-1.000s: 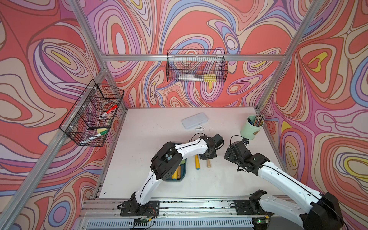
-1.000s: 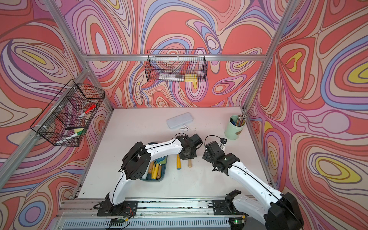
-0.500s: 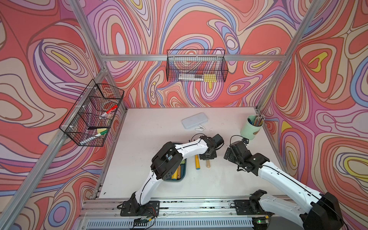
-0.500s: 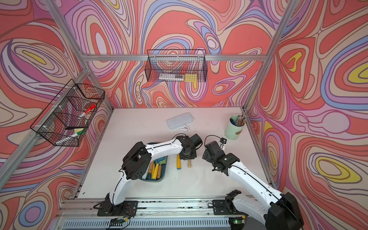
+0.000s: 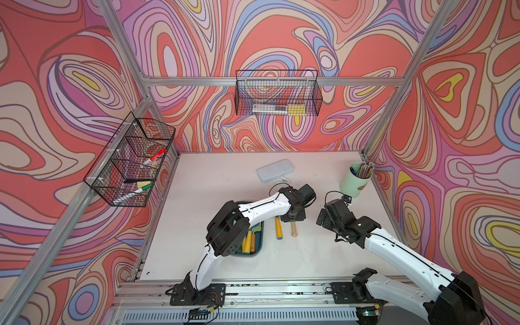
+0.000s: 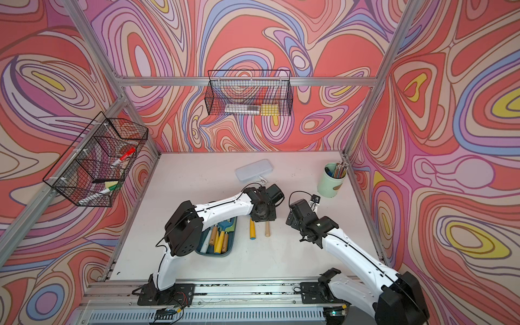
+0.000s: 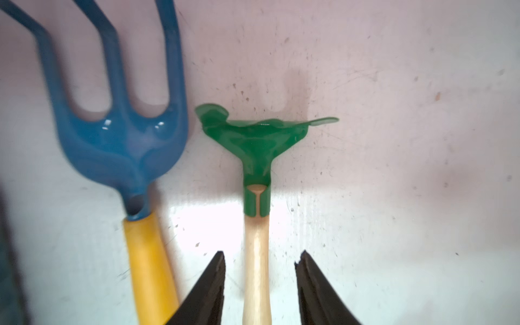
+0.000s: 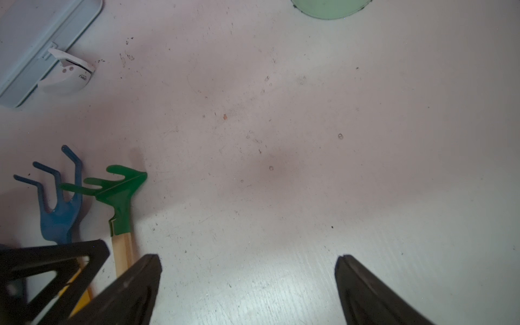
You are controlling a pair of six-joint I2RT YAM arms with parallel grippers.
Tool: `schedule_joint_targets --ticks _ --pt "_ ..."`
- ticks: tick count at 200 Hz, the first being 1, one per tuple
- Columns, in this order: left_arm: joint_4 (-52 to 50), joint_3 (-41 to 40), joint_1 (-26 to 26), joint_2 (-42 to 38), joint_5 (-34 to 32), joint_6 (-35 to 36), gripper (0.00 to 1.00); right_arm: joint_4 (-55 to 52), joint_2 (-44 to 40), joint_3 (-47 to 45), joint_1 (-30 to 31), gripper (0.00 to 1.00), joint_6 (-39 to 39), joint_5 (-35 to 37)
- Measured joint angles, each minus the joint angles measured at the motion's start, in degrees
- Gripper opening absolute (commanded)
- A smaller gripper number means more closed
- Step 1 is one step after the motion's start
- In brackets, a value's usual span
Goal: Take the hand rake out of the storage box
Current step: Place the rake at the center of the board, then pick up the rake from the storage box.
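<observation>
The hand rake [image 7: 254,140], green-headed with a pale wooden handle [image 5: 294,230], lies flat on the white table, outside the dark teal storage box [image 6: 213,254]. A blue three-pronged tool [image 7: 118,140] with a yellow handle [image 6: 252,229] lies just beside the rake. My left gripper [image 7: 260,256] hovers low over the rake's handle with its jaws open. The handle runs between the fingers, with a gap on each side. My right gripper [image 8: 249,264] stands wide open over bare table to the right of the tools, holding nothing.
Several more hand tools [image 6: 216,239] lie in the storage box under my left arm. A pale grey case [image 5: 275,170] and a small white clip [image 8: 67,74] sit behind. A green pencil cup [image 5: 356,183] stands back right. Black wire baskets [image 5: 277,97] [image 5: 129,163] hang on the walls.
My left jaws have spread apart and let go of the rake's handle. The left arm has risen a little; the right arm has stayed where it was.
</observation>
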Motion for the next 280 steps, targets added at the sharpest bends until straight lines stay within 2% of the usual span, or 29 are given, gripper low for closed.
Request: schedule_joint_targets --ticks 26,70,103,200,280 --pt "-1.05 -2.49 1.68 -6.75 -1.7 2.75 0.44 0.2 0.48 0.0 0.0 0.98 -0.7 -0.04" --pt "-4.13 -16.26 7.08 -22.25 -4.85 7.06 0.43 2.08 1.6 0.02 0.0 0.98 -3.8 -1.09" --pt "-6.34 -25.0 11.54 -30.38 -5.18 10.08 0.4 4.79 4.31 0.02 0.22 0.97 -5.57 -3.54" --pt "-4.33 -41.18 16.61 -31.43 -3.19 11.93 0.35 7.67 7.82 1.18 1.81 0.96 -5.79 -6.08" --pt "-2.25 -43.41 16.92 -32.26 0.87 11.34 0.35 8.39 9.42 1.2 2.47 0.96 -5.7 -6.27"
